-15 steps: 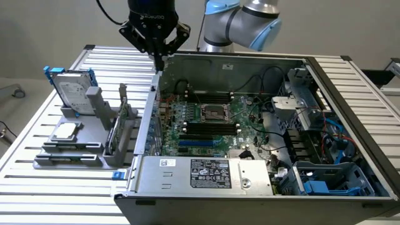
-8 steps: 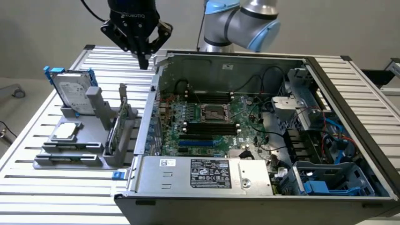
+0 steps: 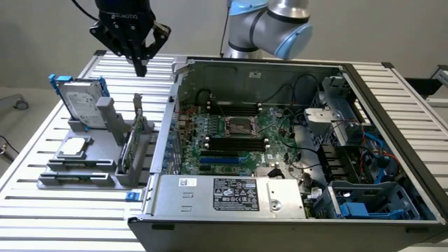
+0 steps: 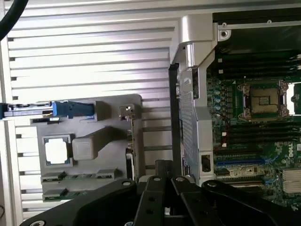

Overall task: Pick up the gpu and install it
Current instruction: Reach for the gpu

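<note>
gripper [image 3: 140,68] noted hovering above the slatted table [image 3: 42,210], just outside the far corner of the open computer case [image 3: 266,62]; fingers drawn together to a point, nothing held. gpu [image 3: 129,144] found untouched, stood on edge in the grey holder [image 3: 77,176], just beside the case's side wall and nearer the camera than the gripper; its silver bracket points upward. risks, as judged: with the fingers together the thin card cannot be straddled, and a descent in this state would likely strike the top edge or bracket. the card sits close to the case wall, so a finger on that side could be fouled by the wall. a grip on the thin edge alone may let the card tilt, and a tilted card would probably miss its slot on the motherboard [image 3: 238,136]. a hard drive with blue frame [image 3: 81,102] stands farther from the case in the same holder and could be mistaken or brushed. hidden: the card's cooler face is seen edge-on only; the target slot cannot be picked out; in the wrist view the gpu [image 4: 131,146] is partly covered by the gripper body.
</note>
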You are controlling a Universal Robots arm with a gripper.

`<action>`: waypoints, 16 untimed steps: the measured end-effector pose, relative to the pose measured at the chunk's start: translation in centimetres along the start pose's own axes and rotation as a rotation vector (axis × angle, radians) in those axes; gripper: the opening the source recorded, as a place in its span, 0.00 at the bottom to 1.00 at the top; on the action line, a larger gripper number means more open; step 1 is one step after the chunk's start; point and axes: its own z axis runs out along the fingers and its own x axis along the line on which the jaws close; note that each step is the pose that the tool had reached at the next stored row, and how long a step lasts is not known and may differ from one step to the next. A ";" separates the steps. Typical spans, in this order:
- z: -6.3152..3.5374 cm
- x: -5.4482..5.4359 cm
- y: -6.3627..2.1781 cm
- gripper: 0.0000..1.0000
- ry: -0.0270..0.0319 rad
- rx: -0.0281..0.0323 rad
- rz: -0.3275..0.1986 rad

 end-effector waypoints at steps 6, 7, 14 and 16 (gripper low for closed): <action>0.26 2.7 0.07 0.11 0.0030 0.0002 0.000; 0.33 3.2 0.08 0.11 0.0036 0.0003 0.000; 0.65 4.7 0.08 0.11 0.0062 0.0234 -0.032; 0.79 4.7 0.10 0.11 0.0070 0.0304 -0.062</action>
